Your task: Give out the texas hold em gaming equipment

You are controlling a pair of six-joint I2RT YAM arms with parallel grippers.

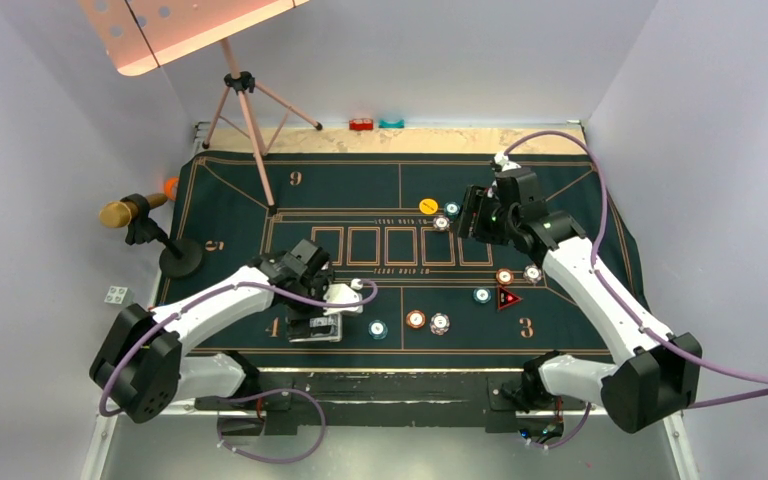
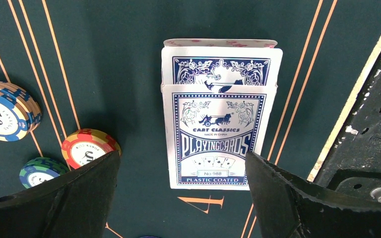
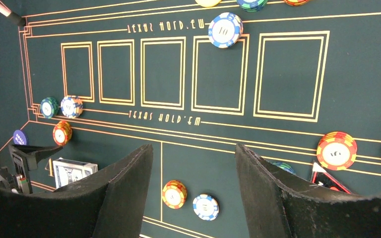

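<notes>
Left claw [image 2: 182,161] gapes over the card box [image 2: 213,134] by the mat [image 2: 302,74]'s near edge; right claw [image 3: 193,147] hangs released.

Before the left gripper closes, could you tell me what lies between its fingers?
The playing-card box, flap open, on the felt mat; the left wrist view shows it.

The card box [image 2: 217,144] lies on the mat [image 2: 129,49] under my left pincer [image 2: 181,158], three chips [image 1: 416,320] lined up to its right.
</notes>
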